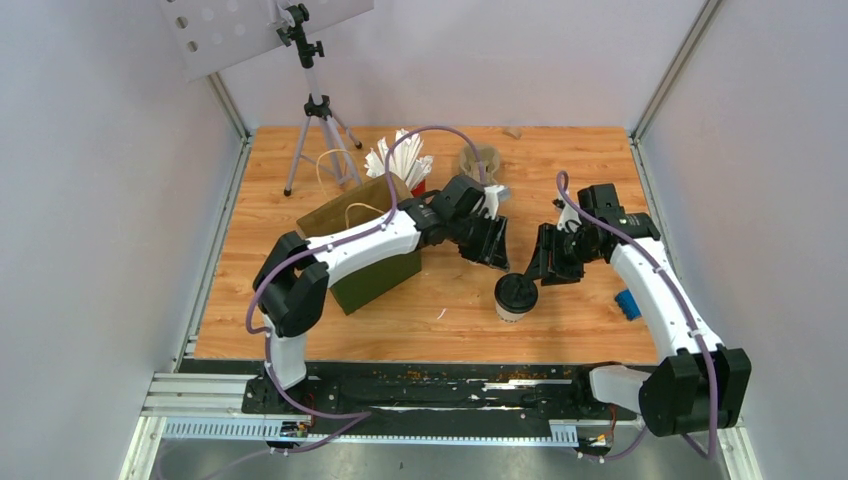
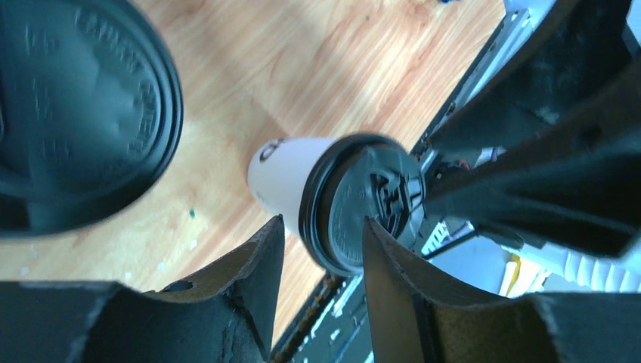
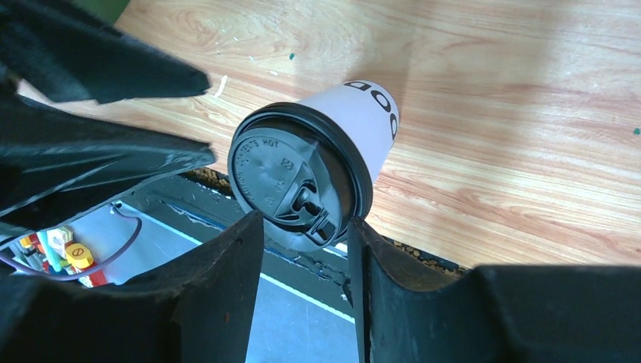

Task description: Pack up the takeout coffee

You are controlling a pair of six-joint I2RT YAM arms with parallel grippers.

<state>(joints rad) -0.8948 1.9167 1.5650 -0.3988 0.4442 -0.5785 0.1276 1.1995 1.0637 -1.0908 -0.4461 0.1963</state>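
**A:** Item one, largest: table, wood top. Item two: paper bag, left of centre, mouth open upward. Judged to be where the order gets packed.

**B:** Grippers?

**A:** Left gripper and right gripper face each other over the near middle. On each, the fingers are parted about halfway with nothing between them.

**B:** Why there?

**A:** They flank the coffee cup. It stands upright on the wood, just nearer than both and between them, touching neither, with its black lid on. Probably lined up for a pick. It is not yet in the bag.

**B:** The other one?

**A:** Smallest entry: second black lid, close to the left wrist camera and blurred. The cup body is hidden, so I cannot tell what it rests on.
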